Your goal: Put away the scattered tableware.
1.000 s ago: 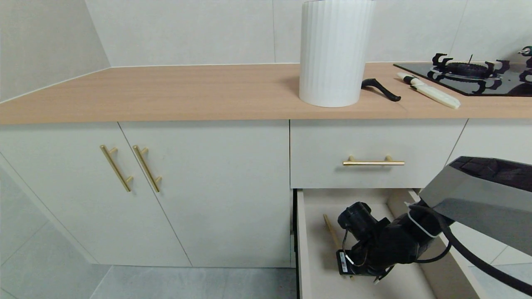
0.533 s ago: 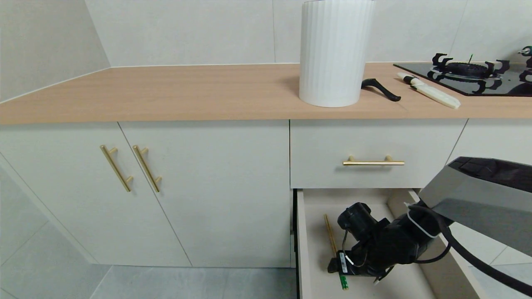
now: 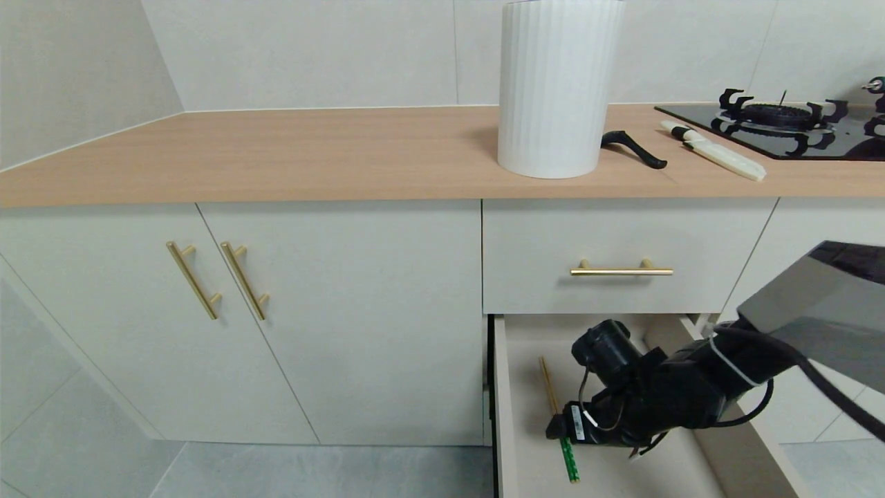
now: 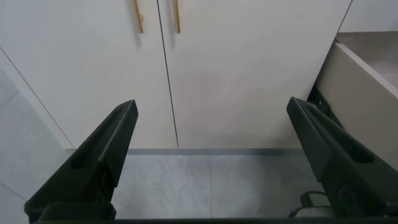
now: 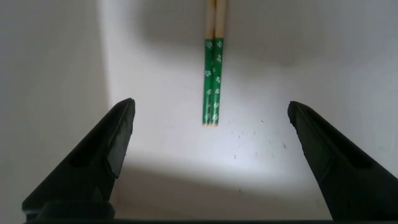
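A pair of chopsticks (image 3: 557, 418) with green-patterned ends lies on the floor of the open lower drawer (image 3: 507, 415), close to its left wall. My right gripper (image 3: 561, 432) hangs inside the drawer just above them, open, with nothing between its fingers. In the right wrist view the chopsticks (image 5: 212, 68) lie flat on the pale drawer floor, between and beyond the spread fingers of the right gripper (image 5: 210, 112). My left gripper (image 4: 212, 109) is open and empty, low in front of the cabinet doors (image 4: 205, 68). On the countertop lie a black-handled utensil (image 3: 632, 149) and a white sheathed knife (image 3: 715, 158).
A tall white ribbed container (image 3: 553, 86) stands on the wooden countertop (image 3: 276, 152). A gas hob (image 3: 781, 128) is at the far right. The upper drawer with its gold handle (image 3: 621, 272) is closed above the open one. The two cabinet doors on the left are closed.
My right gripper has opened inside the drawer. The chopsticks' green ends, hidden under it a second ago, now lie uncovered on the drawer floor.
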Robot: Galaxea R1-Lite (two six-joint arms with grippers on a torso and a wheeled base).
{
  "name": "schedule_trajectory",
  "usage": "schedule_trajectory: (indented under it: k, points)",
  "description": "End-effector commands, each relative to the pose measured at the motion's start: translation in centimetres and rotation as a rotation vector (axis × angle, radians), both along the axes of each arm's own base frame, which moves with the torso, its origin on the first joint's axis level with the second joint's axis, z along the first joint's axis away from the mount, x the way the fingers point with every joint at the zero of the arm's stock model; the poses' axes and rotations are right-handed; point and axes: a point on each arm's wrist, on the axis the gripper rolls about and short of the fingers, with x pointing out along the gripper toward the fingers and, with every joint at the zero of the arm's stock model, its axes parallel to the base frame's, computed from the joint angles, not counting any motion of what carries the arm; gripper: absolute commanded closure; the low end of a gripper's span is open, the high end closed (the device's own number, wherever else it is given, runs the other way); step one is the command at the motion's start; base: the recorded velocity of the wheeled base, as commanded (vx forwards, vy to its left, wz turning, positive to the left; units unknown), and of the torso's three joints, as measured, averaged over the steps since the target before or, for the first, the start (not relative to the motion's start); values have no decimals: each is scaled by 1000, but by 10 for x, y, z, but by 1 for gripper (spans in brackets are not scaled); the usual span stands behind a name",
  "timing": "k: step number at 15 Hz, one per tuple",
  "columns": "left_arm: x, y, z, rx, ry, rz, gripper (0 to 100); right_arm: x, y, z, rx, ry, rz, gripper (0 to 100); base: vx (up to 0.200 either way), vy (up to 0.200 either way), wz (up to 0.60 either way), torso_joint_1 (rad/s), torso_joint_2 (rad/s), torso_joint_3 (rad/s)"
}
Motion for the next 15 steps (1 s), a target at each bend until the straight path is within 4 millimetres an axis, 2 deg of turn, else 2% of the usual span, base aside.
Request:
schedule_trajectory:
  k: [1,2,3,4,5,6,7,11,15]
  points:
    - [0,0,0,0,1,1,0,-15,-22,78,82,-148,-26,0,0,0,0,0,0,0]
    - [0,0,0,0,1,-1,0,-20,-27,89,92,-167,-30,0,0,0,0,0,0,0]
    - [0,0,0,0,-1,-1,0,-32,-39,120,113,-247,-20,0,0,0,0,0,0,0]
    - [0,0,0,0,-1,-1,0,-43,-50,136,115,-298,-7,0,0,0,0,0,0,0]
    - [0,0,0,0,1,1,0,-43,-51,137,114,-302,-6,0,0,0,0,0,0,0]
    - [0,0,0,0,1,1,0,-59,-67,163,121,-397,5,0,0,0,0,0,0,0]
    - [0,0,0,0,-1,-1,0,-67,-76,173,127,-439,0,0,0,0,0,0,0,0]
    - [0,0,0,0,-1,-1,0,-89,-93,198,127,-555,12,0,0,0,0,0,0,0]
    - [0,0,0,0,-1,1,0,-92,-95,198,105,-568,35,0,0,0,0,0,0,0]
